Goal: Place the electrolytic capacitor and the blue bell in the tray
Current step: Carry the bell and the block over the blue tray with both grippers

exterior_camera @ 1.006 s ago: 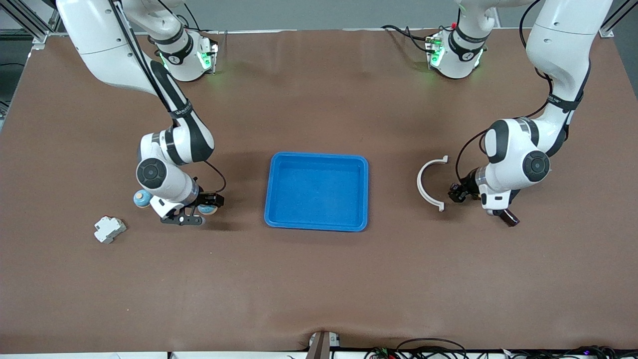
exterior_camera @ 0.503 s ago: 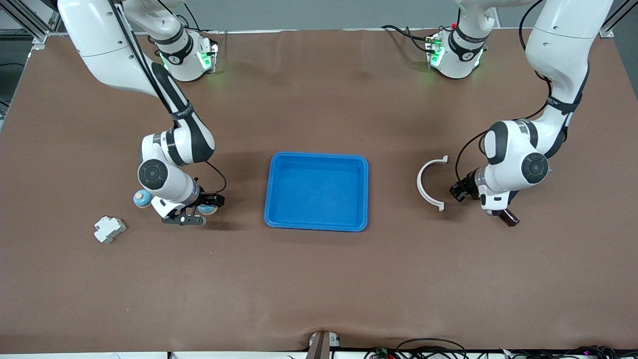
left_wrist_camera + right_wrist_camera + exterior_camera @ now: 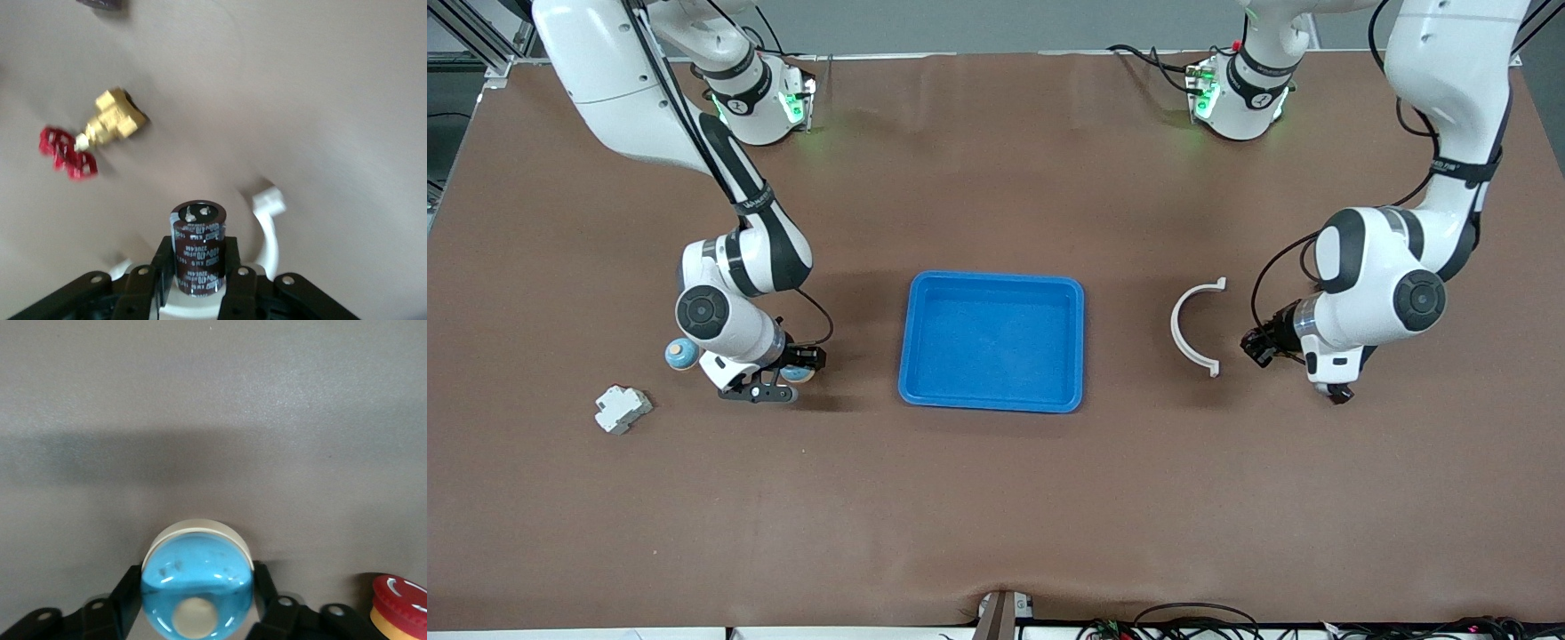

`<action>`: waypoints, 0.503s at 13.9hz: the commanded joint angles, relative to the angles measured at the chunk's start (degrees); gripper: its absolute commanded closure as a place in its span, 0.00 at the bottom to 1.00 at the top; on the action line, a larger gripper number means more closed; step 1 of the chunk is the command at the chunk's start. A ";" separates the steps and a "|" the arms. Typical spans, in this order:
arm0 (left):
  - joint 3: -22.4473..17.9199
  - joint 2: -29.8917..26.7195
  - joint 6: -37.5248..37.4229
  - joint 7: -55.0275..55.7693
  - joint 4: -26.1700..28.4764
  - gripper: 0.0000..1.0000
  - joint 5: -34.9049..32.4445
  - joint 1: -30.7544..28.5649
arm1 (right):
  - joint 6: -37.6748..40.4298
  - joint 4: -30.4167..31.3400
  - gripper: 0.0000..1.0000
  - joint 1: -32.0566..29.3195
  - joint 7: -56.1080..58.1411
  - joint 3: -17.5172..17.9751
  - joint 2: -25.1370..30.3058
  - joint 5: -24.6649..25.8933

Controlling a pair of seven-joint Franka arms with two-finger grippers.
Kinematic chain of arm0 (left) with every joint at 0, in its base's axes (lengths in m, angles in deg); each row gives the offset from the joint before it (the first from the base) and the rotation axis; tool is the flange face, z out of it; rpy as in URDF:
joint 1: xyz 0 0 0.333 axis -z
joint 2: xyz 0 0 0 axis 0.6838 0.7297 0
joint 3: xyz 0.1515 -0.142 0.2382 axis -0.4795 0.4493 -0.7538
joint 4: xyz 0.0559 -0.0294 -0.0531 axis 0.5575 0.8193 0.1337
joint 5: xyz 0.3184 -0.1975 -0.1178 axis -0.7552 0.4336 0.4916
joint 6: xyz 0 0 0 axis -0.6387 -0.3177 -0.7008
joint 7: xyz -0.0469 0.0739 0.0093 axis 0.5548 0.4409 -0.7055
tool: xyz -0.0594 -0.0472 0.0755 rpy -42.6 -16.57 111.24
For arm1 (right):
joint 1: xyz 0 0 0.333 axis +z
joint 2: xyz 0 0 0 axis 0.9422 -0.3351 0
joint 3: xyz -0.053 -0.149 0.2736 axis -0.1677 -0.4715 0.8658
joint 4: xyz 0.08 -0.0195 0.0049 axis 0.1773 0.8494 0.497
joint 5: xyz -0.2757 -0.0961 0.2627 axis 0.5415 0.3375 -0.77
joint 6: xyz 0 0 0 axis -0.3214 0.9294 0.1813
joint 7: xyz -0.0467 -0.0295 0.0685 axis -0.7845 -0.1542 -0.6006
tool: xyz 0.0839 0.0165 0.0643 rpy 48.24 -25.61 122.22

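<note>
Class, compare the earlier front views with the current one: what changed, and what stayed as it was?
The left gripper, shut on the electrolytic capacitor, rose off the table beside the white curved clip. The right gripper began closing on the blue bell. The tray and grey block stayed put.

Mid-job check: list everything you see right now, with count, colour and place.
tray: one, bright blue, mid-table, nothing in it
curved clip: one, white, between the tray and the left arm's end
block: one, light grey, toward the right arm's end
round knob: one, blue and tan, farther from the camera than the block
valve: one, brass with red handle, left wrist view only
button: one, red on yellow, right wrist view only
capacitor: one, dark brown, in left tool, shut
bell: one, blue, between right tool's jaws, still closing
</note>
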 commanded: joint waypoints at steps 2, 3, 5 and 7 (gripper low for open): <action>5.20 -1.16 -5.99 11.39 -5.35 1.00 -0.97 0.82 | 0.21 -0.99 0.83 0.82 0.45 -0.16 -0.60 0.41; 6.95 -1.08 -7.13 14.82 -6.23 1.00 -0.97 0.91 | 0.30 -0.99 0.84 0.82 0.45 -0.16 -0.60 0.41; 10.03 -0.73 -8.63 22.11 -7.73 1.00 -0.97 1.08 | 0.82 -1.16 0.84 1.08 0.36 -0.16 -0.34 0.41; 10.92 -0.55 -8.64 26.70 -7.91 1.00 -0.97 3.27 | 1.87 -1.17 0.85 1.87 -0.08 -0.16 1.06 0.32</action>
